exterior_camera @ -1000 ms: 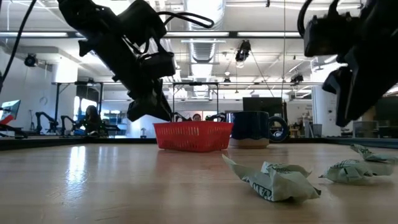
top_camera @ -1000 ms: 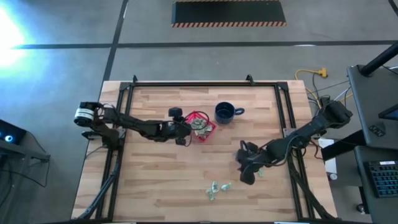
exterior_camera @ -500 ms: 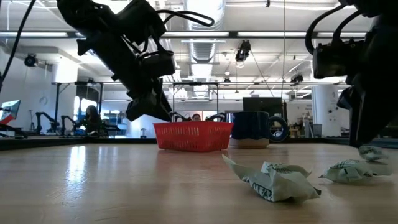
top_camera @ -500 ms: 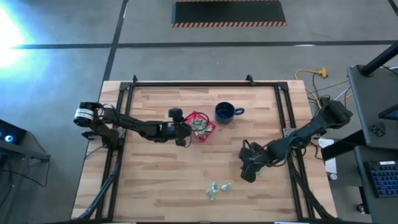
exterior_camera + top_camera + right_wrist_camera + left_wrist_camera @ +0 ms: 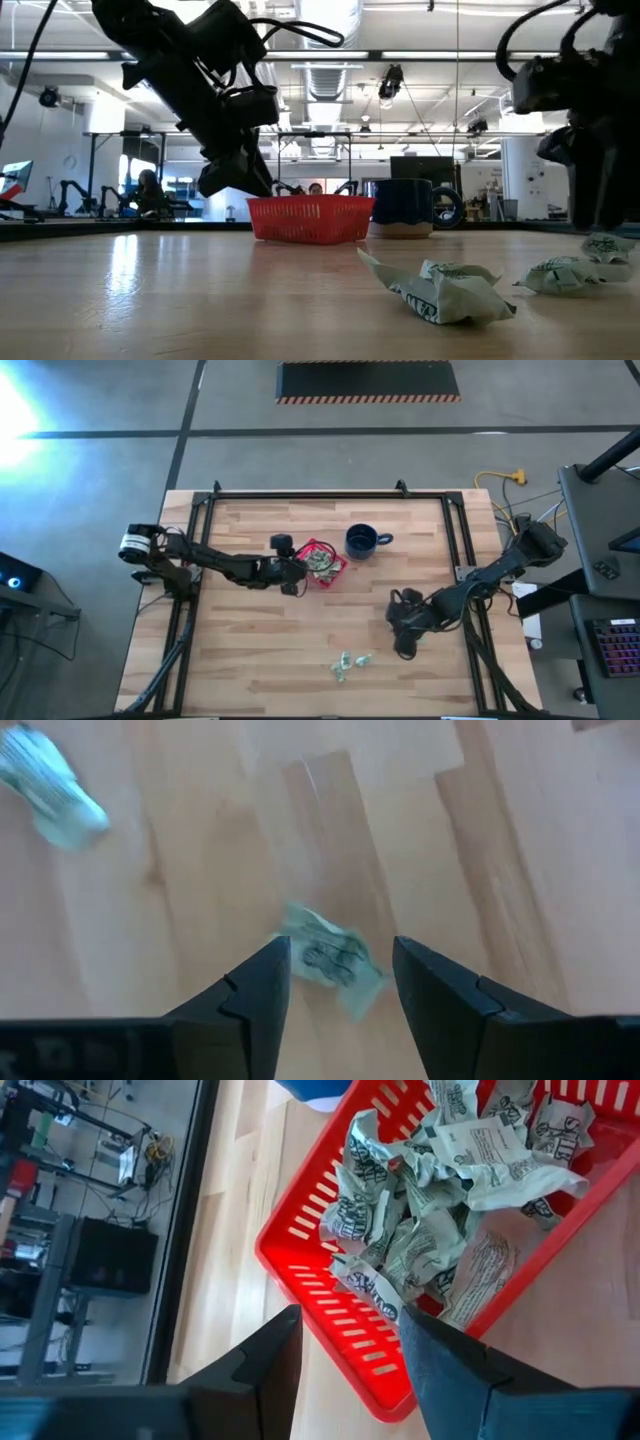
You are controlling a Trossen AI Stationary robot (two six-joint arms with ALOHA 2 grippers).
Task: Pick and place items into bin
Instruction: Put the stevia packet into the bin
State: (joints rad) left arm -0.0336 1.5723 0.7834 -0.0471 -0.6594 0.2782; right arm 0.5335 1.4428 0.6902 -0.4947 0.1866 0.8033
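Low view: wooden table (image 5: 200, 290), workshop behind.

**Around the workspace**

A dark blue mug (image 5: 361, 541) stands upright on the wooden table (image 5: 260, 640), handle toward the right edge. Beyond the far edge lies a dark floor mat (image 5: 368, 381) with striped borders — a yellow cable (image 5: 497, 478) trails nearby. What seems a keyboard (image 5: 611, 646) sits at right.
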